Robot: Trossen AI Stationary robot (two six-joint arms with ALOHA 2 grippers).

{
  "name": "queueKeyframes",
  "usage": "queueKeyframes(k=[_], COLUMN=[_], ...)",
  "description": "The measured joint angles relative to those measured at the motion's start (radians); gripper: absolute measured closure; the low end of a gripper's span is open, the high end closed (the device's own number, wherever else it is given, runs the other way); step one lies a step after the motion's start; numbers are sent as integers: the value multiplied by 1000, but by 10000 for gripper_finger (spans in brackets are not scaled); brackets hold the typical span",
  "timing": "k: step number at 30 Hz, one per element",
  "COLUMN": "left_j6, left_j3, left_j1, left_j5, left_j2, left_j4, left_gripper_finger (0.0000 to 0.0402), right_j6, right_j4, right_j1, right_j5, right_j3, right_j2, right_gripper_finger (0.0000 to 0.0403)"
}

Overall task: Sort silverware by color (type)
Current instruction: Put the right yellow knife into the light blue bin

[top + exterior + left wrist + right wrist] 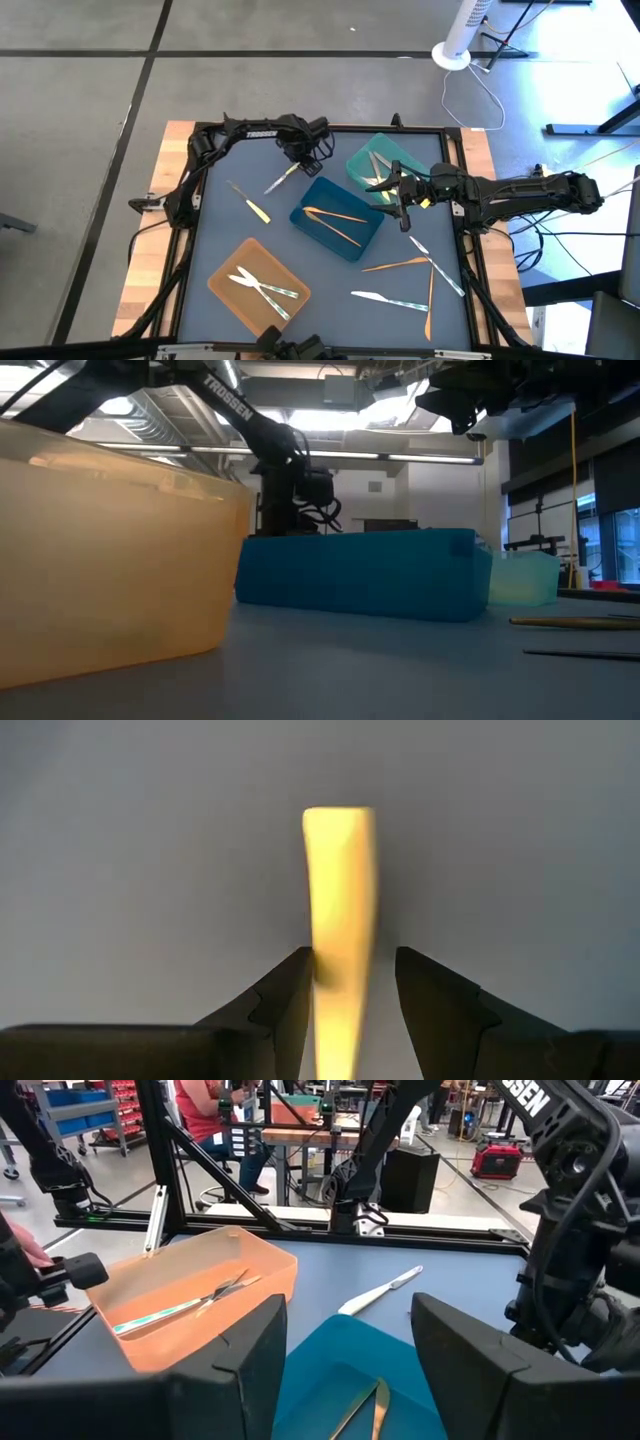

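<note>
A yellow utensil (340,900) lies between the spread fingers of the left gripper (350,985), low over the table's far side and poised to pinch, while the right gripper (398,198) hovers spread and empty above the blue tray (362,240).

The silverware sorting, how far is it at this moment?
Partly done. The orange tray holds silvery pieces, the blue tray orange ones, the teal tray pale ones. In hand: the left gripper straddles a yellow piece. The right gripper, open, hovers over the trays. Several pieces remain on the mat.
</note>
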Motion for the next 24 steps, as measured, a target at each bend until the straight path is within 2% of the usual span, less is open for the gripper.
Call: queueKeyframes(k=[18, 24], left_j6=[0, 1], left_j3=[-7, -27], left_j1=[1, 0], left_j5=[-31, -58], left_j2=[1, -2], left_j4=[11, 20], left_gripper_finger=[261, 278], right_j6=[0, 0], right_j4=[0, 1], right_j1=[-1, -1], right_j5=[0, 0], right_j3=[0, 0], right_j2=[0, 0], right_gripper_finger=[198, 198])
